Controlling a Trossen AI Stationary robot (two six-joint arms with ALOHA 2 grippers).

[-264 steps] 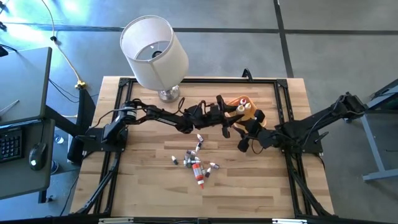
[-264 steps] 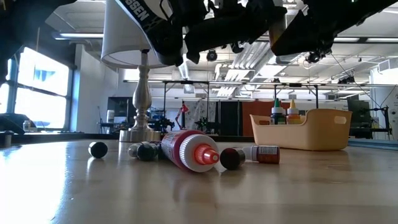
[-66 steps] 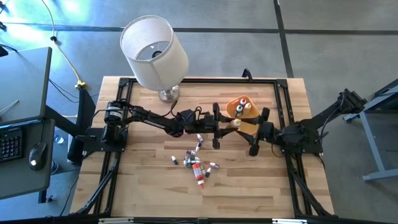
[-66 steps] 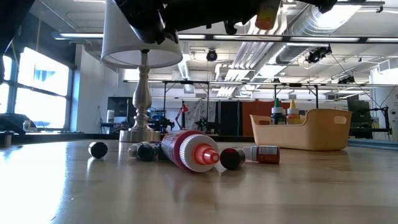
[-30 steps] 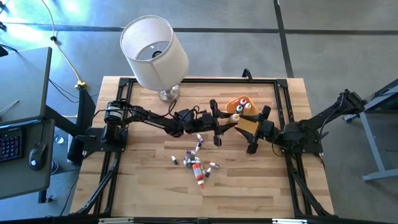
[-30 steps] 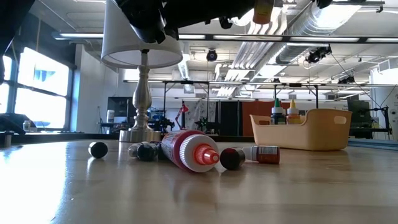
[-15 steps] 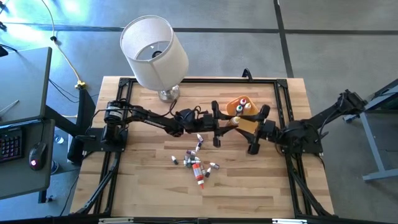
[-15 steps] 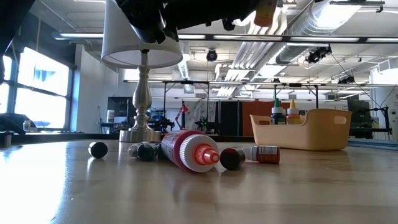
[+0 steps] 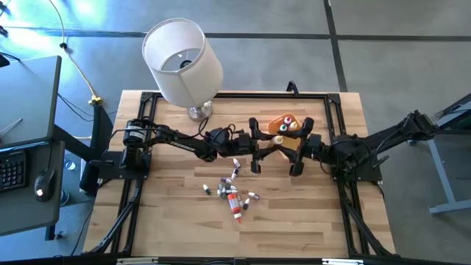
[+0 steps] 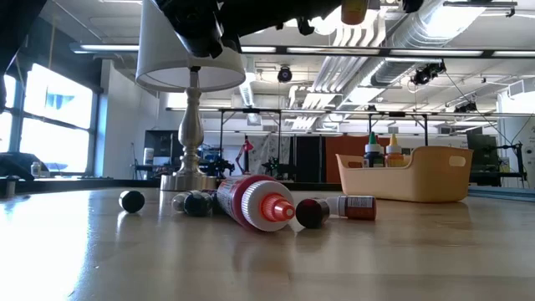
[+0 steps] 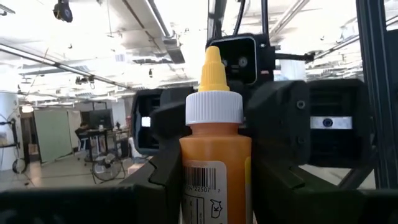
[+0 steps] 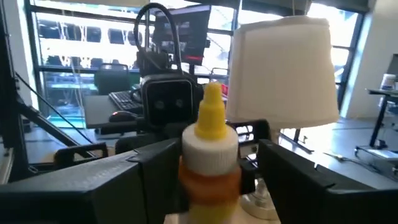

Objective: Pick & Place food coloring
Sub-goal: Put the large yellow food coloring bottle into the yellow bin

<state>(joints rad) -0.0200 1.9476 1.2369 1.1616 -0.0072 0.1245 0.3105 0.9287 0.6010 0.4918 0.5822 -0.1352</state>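
Left wrist view gives you the orange bottle (image 11: 216, 155) upright, clamped between the left jaws (image 9: 259, 149), yellow cap up. Your right jaws (image 9: 300, 146) face it, spread wide on either side. Beyond, loose bottles (image 9: 234, 193) lie on the bench (image 9: 169, 213).

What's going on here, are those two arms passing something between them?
It looks like a handover. The left tool holds a yellow-capped orange bottle upright in mid-air above the table. The right tool has its fingers open on either side of the bottle, not yet closed. More bottles lie scattered on the table, and three stand in the tub.
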